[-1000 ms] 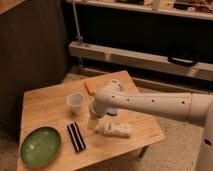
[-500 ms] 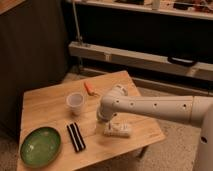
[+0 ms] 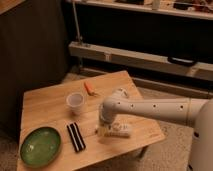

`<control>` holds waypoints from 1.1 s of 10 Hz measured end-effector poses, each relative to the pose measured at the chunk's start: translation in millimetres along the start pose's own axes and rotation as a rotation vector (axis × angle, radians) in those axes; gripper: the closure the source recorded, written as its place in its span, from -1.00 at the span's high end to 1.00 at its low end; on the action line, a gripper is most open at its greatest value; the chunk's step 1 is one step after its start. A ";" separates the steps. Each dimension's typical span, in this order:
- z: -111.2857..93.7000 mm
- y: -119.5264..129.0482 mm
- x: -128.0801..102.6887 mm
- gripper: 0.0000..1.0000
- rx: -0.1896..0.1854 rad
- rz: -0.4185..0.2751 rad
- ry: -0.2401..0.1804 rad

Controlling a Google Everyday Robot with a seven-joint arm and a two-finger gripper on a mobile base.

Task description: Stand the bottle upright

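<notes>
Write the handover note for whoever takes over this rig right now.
Gripper: fingers open, low over the table at the bottle's left end. The arm reaches in from the right.
Bottle: lying on its side near the front edge, right of the black strips.
Done: the gripper is at the bottle. No grip or lift is visible.
Left: grip the bottle, tip it upright, and let go.

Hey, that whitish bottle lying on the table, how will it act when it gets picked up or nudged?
The bottle lies on its side, with the gripper low over one end. Its boxy body probably won't roll much. It looks like small plastic, so it is likely light and stiff. It may slide on the smooth wooden table.
</notes>
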 end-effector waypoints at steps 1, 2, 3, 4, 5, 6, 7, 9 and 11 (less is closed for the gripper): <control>3.5 -0.4 1.0 0.34 0.010 -0.002 0.003; 6.5 -1.2 3.2 0.20 0.019 -0.007 0.005; 10.5 -2.7 5.2 0.01 0.031 -0.012 0.007; 14.3 -4.2 8.5 -0.12 0.042 -0.019 0.008; 19.5 -6.4 11.8 -0.15 0.056 -0.028 0.005; 23.1 -8.2 14.6 -0.16 0.066 -0.037 -0.001; 25.6 -9.3 17.7 -0.24 0.073 -0.047 -0.009; 24.8 -10.5 21.4 -0.59 0.074 -0.058 -0.022; 5.0 -8.2 28.3 -0.62 0.048 -0.065 -0.023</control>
